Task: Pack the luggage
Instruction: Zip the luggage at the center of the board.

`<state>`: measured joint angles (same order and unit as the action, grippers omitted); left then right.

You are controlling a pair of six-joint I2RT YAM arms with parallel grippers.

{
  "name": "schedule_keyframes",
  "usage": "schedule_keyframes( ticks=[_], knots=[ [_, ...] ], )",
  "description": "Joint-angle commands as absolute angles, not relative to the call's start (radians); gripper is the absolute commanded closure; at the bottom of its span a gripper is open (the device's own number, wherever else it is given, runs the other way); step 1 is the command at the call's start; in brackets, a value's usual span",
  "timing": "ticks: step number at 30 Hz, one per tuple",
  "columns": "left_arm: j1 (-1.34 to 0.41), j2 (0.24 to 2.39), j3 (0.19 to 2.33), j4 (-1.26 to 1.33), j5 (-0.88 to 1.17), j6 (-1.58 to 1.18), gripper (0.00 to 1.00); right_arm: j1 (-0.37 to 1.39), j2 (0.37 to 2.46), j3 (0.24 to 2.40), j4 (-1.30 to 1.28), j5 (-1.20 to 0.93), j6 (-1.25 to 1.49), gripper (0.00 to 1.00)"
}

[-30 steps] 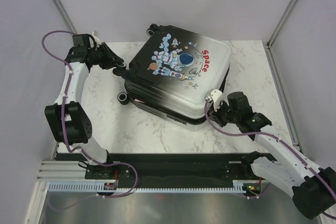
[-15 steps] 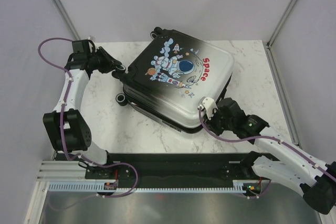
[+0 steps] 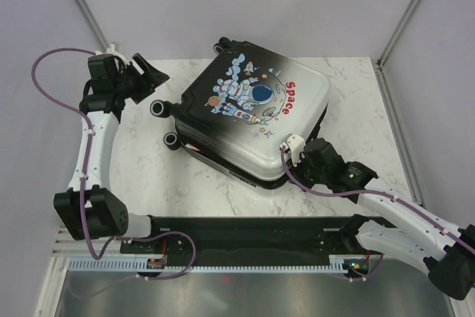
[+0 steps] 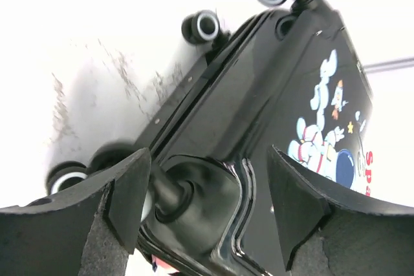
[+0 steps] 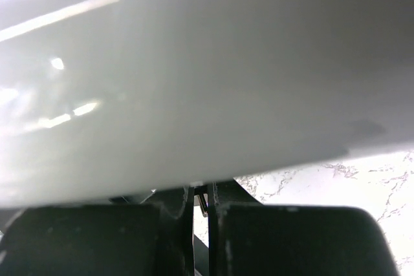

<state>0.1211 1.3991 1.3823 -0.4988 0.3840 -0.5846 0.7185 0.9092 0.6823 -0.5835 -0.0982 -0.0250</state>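
Starting at the jaws: the left gripper [image 3: 151, 70] has just let go. A second ago its jaws were nearly closed, right up against the wheel end of the luggage [image 3: 252, 120]. Now they're spread wide with nothing between them, and the arm has backed off up and to the left, clear of the shell. On the left wrist view we see the black corner, the wheels [image 3: 157, 108] and part of the astronaut print out ahead. The right gripper [image 5: 202, 193] is the opposite story. Its jaws are pressed together and tucked under the white lower edge of the case at the near right corner, and it has crept in closer over the last second. There's a thin dark sliver between the tips, but we can't tell if that's a zip tab or just a gap. The luggage itself lies flat in the middle of the counter [image 3: 185, 183], astronaut side up, lid down on the bottom half. It's been nudged a little toward the near edge of the counter since a second ago. Our read is that the left arm is only letting go to take a new hold, so closing the case still rests on both arms. The seam on the wheel side doesn't look fully shut to us, and a bit of pink shows there.
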Motion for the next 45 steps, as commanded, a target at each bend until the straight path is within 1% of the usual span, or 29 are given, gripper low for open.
schedule_keyframes(
  ticks=[1,4,6,8,11,14,18,26,28,31,33,36,40,43,45],
  knots=[
    [0.126,1.295,1.355,-0.479,0.302,-0.517,0.21,0.718,0.864,0.742,-0.394,-0.052,0.0,1.0],
    [0.153,1.226,1.203,-0.498,0.236,-0.522,0.2,0.718,0.865,0.742,-0.394,-0.052,0.0,1.0],
    [0.163,1.192,1.146,-0.511,0.215,-0.517,0.22,0.718,0.868,0.744,-0.394,-0.054,0.026,1.0],
    [0.161,1.181,1.062,-0.511,0.201,-0.526,0.22,0.716,0.87,0.744,-0.393,-0.057,0.031,1.0],
    [0.161,1.189,0.974,-0.499,0.199,-0.526,0.27,0.716,0.871,0.741,-0.393,-0.055,0.031,1.0],
    [0.161,1.203,0.91,-0.453,0.187,-0.5,0.27,0.718,0.876,0.742,-0.39,-0.057,0.038,1.0],
    [0.152,1.305,0.89,-0.41,0.187,-0.472,0.27,0.718,0.876,0.727,-0.37,-0.064,0.061,1.0],
    [0.086,1.402,0.854,-0.258,0.158,-0.476,0.23,0.718,0.867,0.712,-0.365,-0.046,0.083,1.0],
    [0.071,1.434,0.864,-0.247,0.167,-0.482,0.23,0.718,0.87,0.704,-0.364,-0.048,0.089,1.0],
    [0.022,1.486,0.873,-0.239,0.126,-0.473,0.23,0.719,0.874,0.696,-0.353,-0.051,0.106,1.0],
    [0.014,1.508,0.871,-0.25,0.082,-0.466,0.23,0.719,0.876,0.695,-0.351,-0.048,0.11,1.0],
    [0.015,1.529,0.861,-0.255,0.067,-0.465,0.23,0.719,0.874,0.698,-0.354,-0.04,0.118,1.0],
    [0.011,1.555,0.854,-0.239,0.103,-0.489,0.25,0.722,0.87,0.695,-0.36,-0.038,0.13,1.0],
    [-0.034,1.568,0.845,-0.224,0.118,-0.517,0.26,0.732,0.871,0.693,-0.362,-0.043,0.136,1.0],
    [-0.04,1.571,0.83,-0.209,0.139,-0.557,0.35,0.738,0.874,0.695,-0.362,-0.04,0.137,1.0]
  ],
)
